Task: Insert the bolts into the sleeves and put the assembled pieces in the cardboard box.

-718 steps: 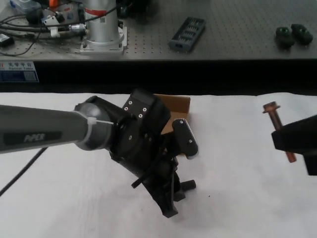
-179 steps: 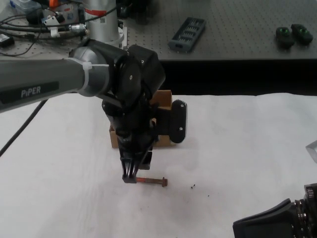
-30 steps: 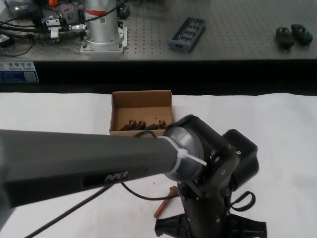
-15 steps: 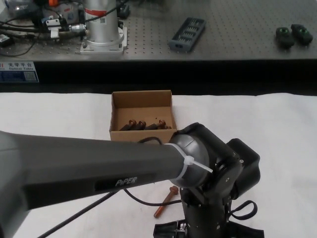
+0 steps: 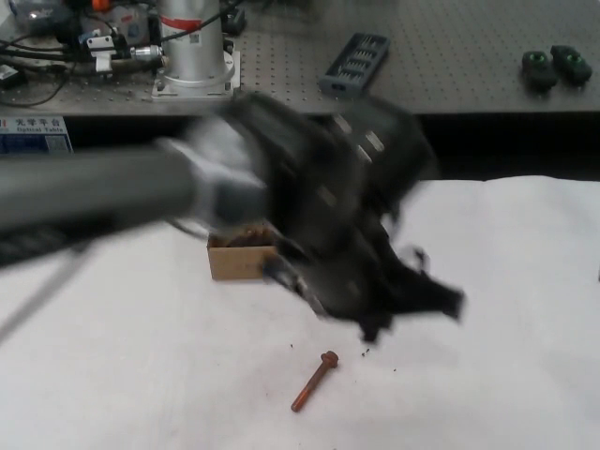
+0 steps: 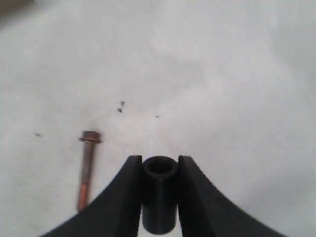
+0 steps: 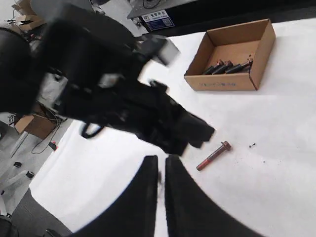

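Note:
My left gripper (image 6: 159,164) is shut on a short black sleeve (image 6: 159,200), held with its bore facing up above the white cloth. A copper bolt (image 6: 87,168) lies loose on the cloth beside it, also seen as the bolt (image 5: 314,382) and the bolt (image 7: 213,155). The left arm (image 5: 309,197) hangs blurred over the middle, its gripper (image 5: 412,305) just beyond the bolt. It covers most of the cardboard box (image 5: 236,261). The box (image 7: 256,59) holds several assembled pieces (image 7: 228,66). My right gripper (image 7: 161,195) is shut, with nothing in it, near the front of the cloth.
The white cloth (image 5: 506,309) covers the bench. Behind it a perforated metal table carries a metal column base (image 5: 192,56), a dark ribbed block (image 5: 354,62), cables and two black knobs (image 5: 555,66). Small dark specks (image 6: 120,107) lie near the bolt.
The left arm has swung up and back from the near edge to the middle of the cloth, now hiding most of the box. The loose bolt has stayed where it lay.

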